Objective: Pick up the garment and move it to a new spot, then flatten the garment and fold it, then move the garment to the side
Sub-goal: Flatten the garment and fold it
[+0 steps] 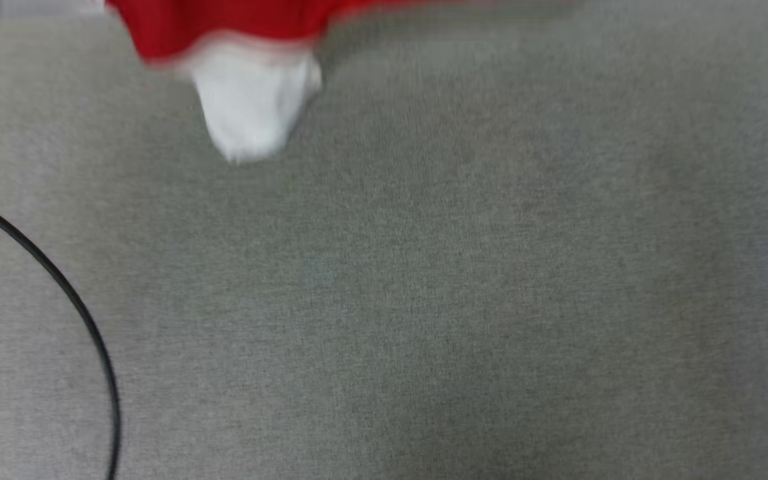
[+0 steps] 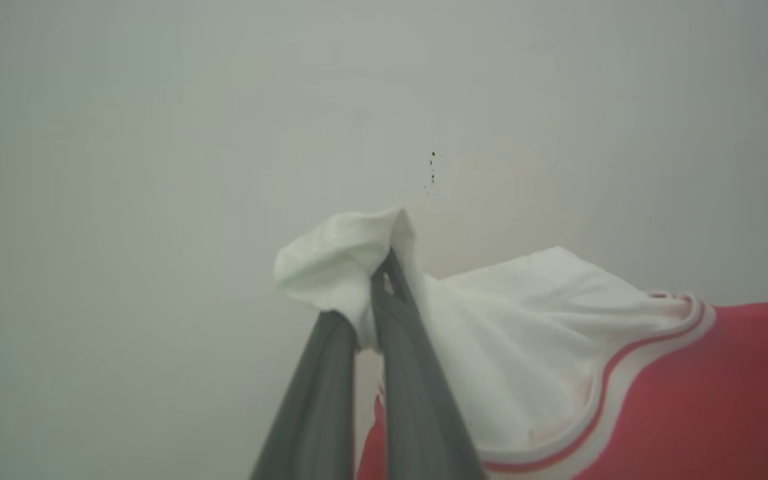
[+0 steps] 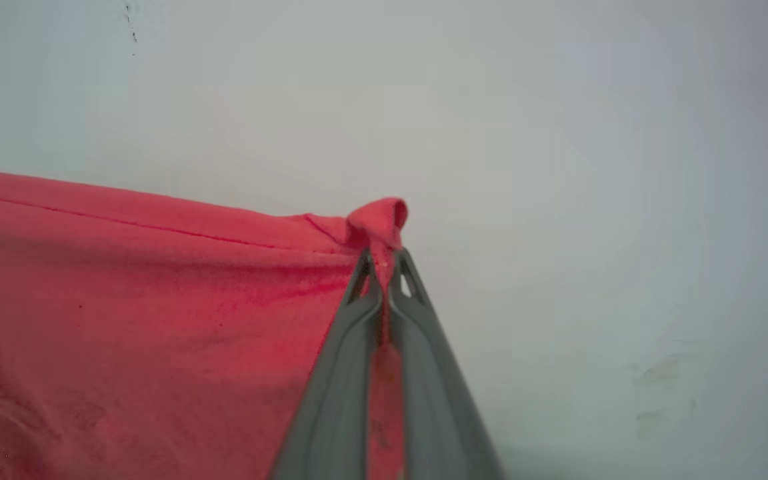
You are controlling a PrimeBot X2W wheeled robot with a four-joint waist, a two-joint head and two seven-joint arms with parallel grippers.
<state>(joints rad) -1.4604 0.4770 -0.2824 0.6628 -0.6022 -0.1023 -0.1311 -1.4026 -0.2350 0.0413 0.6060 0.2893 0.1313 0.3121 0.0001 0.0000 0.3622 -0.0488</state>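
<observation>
The garment (image 1: pixel 224 27) hung over the far left of the grey surface (image 1: pixel 424 300), stretched between both arms. The left gripper (image 2: pixel 374 293) pinched its white sleeve (image 2: pixel 531 320) and the right gripper (image 3: pixel 384 263) pinched a red corner (image 3: pixel 381 217) — so its span ran left to right, neither arm nearer.

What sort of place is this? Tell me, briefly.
Probably an indoor robot workroom, hard to say more: a grey carpet-like surface, a loose black cable lying on it, and a plain pale wall behind the garment.
</observation>
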